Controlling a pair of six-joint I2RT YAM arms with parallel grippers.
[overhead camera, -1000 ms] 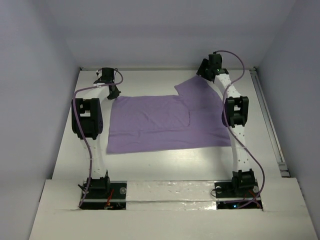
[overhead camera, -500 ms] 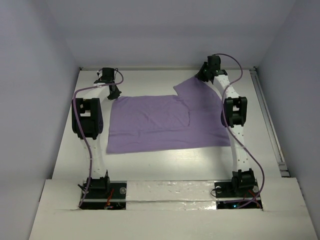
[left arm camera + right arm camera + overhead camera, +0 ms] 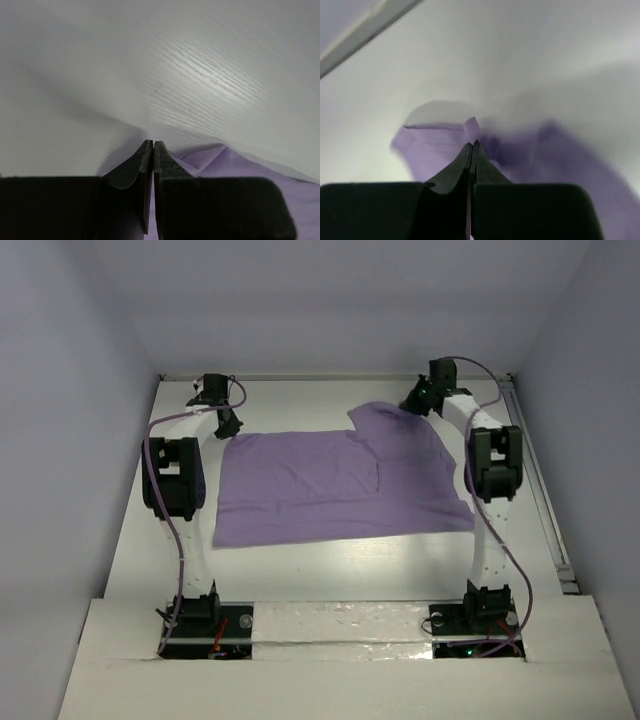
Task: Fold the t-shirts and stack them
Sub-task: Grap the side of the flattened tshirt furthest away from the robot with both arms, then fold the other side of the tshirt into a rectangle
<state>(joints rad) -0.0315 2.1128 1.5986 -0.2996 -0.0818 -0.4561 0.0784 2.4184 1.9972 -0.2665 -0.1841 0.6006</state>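
Note:
The lavender t-shirt (image 3: 330,485) lies spread flat across the middle of the white table (image 3: 330,565). My left gripper (image 3: 229,426) is at its far left corner, and in the left wrist view its jaws (image 3: 152,143) are shut, with purple cloth (image 3: 240,165) rising to them and a sliver of it between them. My right gripper (image 3: 416,403) is at the far right sleeve. In the right wrist view it (image 3: 471,145) is shut on a pinch of the t-shirt (image 3: 440,145), and a small tuft (image 3: 471,127) sticks out past the tips.
Pale walls close in the table at the back and both sides. A metal rail (image 3: 540,490) runs along the table's right edge, and the one along the back edge shows as a strip (image 3: 365,35) in the right wrist view. Both arm bases sit at the near edge.
My right gripper has shut on the sleeve and swung to the right, dragging the shirt's right edge outward. The left arm has not moved.

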